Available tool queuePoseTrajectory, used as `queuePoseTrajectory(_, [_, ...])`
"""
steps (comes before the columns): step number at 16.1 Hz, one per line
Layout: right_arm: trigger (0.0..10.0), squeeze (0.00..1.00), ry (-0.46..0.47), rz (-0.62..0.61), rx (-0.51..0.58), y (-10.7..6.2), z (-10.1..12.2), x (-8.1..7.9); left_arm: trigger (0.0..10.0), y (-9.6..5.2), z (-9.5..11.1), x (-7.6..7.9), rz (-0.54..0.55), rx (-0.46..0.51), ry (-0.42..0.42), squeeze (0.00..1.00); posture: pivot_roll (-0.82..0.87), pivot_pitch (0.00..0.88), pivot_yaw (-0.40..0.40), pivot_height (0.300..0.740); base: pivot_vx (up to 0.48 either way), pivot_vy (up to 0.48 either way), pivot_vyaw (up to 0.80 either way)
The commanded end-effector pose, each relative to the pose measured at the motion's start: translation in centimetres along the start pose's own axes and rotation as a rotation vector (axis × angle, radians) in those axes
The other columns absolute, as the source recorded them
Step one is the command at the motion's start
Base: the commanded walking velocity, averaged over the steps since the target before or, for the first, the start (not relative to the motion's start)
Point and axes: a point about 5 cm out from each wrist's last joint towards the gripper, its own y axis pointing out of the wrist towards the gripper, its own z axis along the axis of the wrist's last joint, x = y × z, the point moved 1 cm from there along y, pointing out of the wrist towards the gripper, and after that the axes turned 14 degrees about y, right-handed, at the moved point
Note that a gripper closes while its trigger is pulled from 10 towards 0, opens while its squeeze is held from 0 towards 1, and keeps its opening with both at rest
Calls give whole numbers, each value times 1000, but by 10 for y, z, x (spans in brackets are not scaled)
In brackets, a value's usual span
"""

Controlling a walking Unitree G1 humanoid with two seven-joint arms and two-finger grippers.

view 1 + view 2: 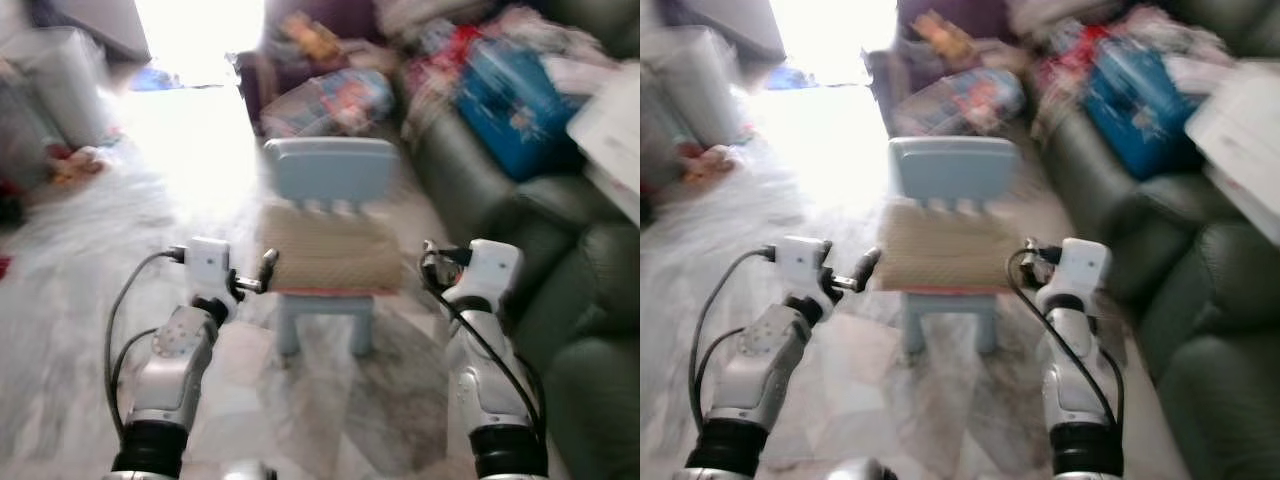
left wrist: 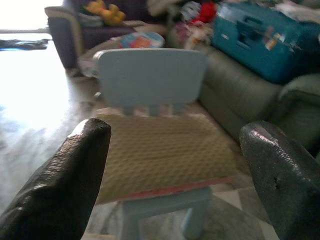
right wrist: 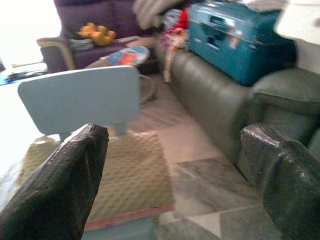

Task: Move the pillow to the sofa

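blurred head views, blown-out glare on the floor (image 1: 190, 120) from the far side.

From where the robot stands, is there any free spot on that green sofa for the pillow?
The far end of the sofa is crowded: a blue suitcase and piled clothes cover it. The nearer cushions, past the right gripper, look bare. The pillow lies on the small blue chair.

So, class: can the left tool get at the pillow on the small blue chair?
Probably yes: the left tool is open beside the pillow, with nothing between them on the chair.
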Motion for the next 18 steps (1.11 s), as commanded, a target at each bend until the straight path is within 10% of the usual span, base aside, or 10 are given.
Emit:
queuePoseTrajectory(1, [10000,0,-10,-7,11,1,3,5,10000,3,3,5,-10,6,6,0,-53,0,14,740,439,0,0])
queuePoseTrajectory(18, [10000,0,-19,12,0,3,2,2,10000,7,2,10,-7,-4,19,0,-55,0,6,740,386,163,223])
